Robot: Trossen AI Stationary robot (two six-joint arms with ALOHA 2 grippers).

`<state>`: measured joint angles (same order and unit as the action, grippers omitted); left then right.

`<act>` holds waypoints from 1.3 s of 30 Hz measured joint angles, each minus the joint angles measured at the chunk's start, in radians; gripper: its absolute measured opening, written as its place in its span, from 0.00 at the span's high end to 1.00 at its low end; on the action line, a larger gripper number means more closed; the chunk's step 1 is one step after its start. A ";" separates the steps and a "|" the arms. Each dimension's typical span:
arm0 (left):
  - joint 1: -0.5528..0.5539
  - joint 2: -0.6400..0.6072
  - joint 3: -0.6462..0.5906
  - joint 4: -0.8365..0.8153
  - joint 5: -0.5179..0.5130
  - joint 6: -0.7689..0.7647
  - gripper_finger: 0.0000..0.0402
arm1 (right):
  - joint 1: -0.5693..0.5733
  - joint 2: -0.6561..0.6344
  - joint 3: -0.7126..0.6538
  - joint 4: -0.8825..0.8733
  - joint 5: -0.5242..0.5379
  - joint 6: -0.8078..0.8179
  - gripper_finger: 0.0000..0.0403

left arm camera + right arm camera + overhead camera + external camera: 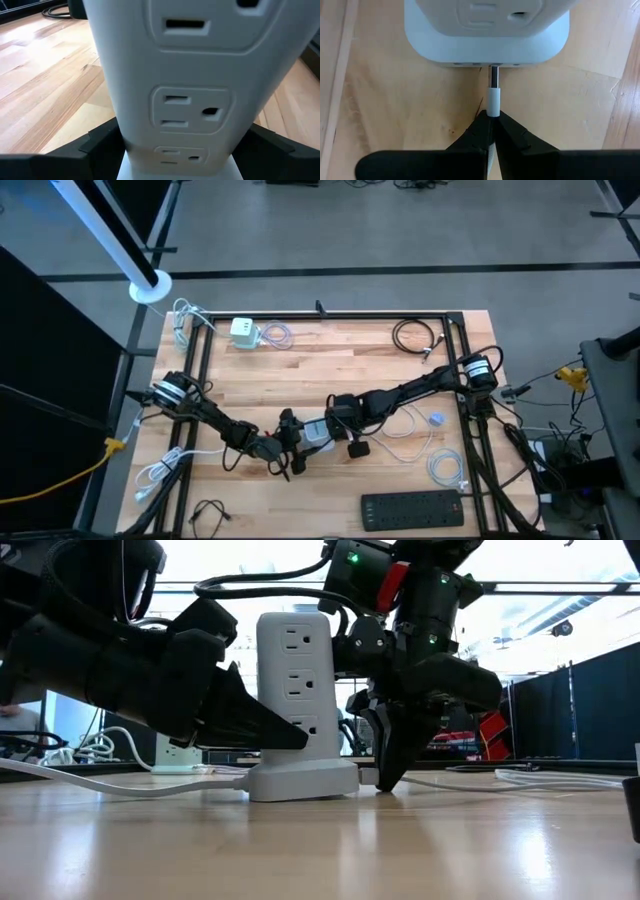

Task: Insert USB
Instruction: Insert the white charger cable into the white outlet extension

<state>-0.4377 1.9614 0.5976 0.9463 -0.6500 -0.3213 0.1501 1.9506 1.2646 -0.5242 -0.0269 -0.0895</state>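
A white power tower [293,680] with several sockets stands upright on its wide base [302,780] at the table's middle. My left gripper [182,150] comes in low from the table's left and has the tower's lower body between its fingers. My right gripper [493,117] is on the tower's other side, slanting down toward the base, shut on a white USB plug [493,99]. The plug's metal tip [494,76] meets a port [494,65] in the edge of the base. In the high view both grippers [292,445] [336,426] meet around the tower [315,432]. My left gripper clasps the tower's lower body just above the base, one finger [102,145] on each side wall [120,135]. The fingers slant down, coming from the table's left. The tower stays upright with its base on the table. My right gripper pinches the USB plug's white sleeve [493,106] at its rear end between the two fingertips [475,131]. The fingers lie along the plug and slant down toward the base. The plug sticks straight out ahead, its metal tip at the port; how far in, I cannot tell.
A white charger [243,332] and a black cable coil [415,336] lie at the far side. A black power strip [415,507] lies at the near right, with white cable coils [445,466] [158,472] and a pale adapter [357,448] nearby. Black frame rails [205,380] border the wooden top.
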 joint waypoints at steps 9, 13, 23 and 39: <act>0.000 -0.002 -0.002 -0.018 0.007 -0.024 0.26 | 0.009 -0.020 0.001 -0.002 -0.004 0.003 1.00; 0.000 -0.003 -0.005 -0.015 0.017 -0.029 0.26 | 0.018 -0.028 0.007 0.012 -0.011 0.008 1.00; 0.000 -0.002 -0.007 -0.014 0.020 -0.039 0.26 | 0.021 -0.030 -0.020 0.066 -0.021 0.003 1.00; 0.000 0.000 -0.010 0.003 0.047 -0.031 0.26 | 0.021 -0.041 -0.032 0.053 -0.024 -0.057 0.92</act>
<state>-0.4381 1.9610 0.5880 0.9491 -0.6028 -0.3526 0.1716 1.9095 1.2327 -0.4707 -0.0510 -0.1469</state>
